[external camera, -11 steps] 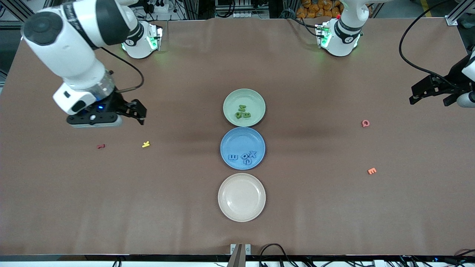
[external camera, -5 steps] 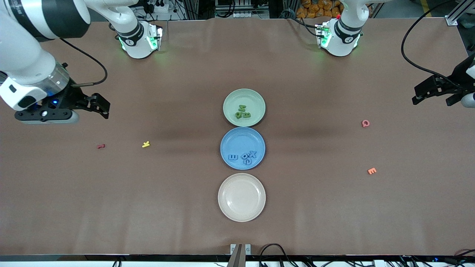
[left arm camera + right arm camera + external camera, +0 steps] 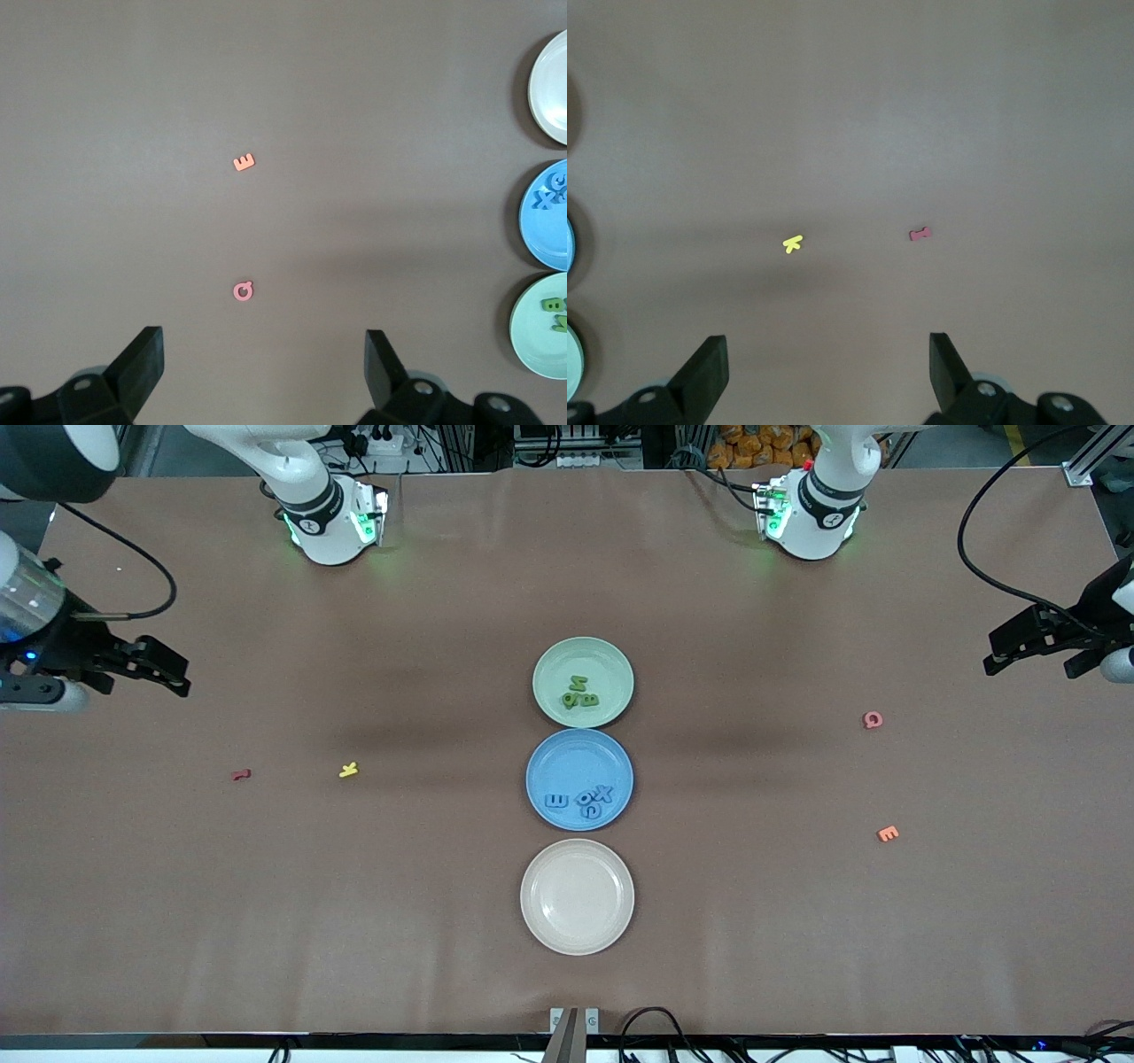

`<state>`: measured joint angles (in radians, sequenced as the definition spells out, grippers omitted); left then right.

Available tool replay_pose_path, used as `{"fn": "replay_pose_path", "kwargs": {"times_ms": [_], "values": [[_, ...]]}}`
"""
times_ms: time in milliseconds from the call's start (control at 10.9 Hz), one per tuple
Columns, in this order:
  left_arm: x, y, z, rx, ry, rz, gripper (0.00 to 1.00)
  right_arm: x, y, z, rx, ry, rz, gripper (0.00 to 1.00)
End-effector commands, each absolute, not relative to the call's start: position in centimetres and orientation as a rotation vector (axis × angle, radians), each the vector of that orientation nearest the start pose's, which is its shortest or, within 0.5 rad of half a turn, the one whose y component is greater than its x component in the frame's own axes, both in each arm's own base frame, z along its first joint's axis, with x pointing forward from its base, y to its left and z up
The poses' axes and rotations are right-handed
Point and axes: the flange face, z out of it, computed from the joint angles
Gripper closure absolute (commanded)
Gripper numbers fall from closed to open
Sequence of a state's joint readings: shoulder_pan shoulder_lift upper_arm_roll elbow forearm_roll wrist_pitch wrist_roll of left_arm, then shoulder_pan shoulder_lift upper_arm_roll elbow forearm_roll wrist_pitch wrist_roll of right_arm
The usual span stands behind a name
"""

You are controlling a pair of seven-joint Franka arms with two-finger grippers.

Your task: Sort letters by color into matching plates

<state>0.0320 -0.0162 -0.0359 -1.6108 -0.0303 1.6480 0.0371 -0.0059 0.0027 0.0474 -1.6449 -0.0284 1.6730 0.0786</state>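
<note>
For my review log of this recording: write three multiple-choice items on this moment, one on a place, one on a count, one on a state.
1. Where does the yellow letter lie?
A. In the cream plate
B. On the bare table toward the right arm's end
C. In the blue plate

2. How many letters lie loose on the table, outside the plates?
A. Two
B. Four
C. Six

3. How do the right gripper's jaws stand?
A. Shut on the red letter
B. Shut on nothing
C. Open and empty

Key: 1 B, the yellow letter lies on the table beside the red letter. 2 B, those two plus the pink letter and the orange letter. 3 C, the right gripper shows jaws spread with nothing between them.
</note>
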Motion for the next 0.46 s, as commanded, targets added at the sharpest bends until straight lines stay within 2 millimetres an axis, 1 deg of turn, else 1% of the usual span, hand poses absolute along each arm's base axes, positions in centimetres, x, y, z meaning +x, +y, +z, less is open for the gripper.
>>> {"fn": "replay_pose_path", "kwargs": {"times_ms": [0,368], "values": [[55.62,-0.41,62.39,-3.169,0.071,-0.074,0.00,56.08,2.00,60.84,-3.146,0.002,-0.065,0.00],[55.62,-0.33,62.39,-3.169,0.069,-0.074,0.00,56.30,2.54,60.97,-3.143,-0.012,-0.075,0.00]]}}
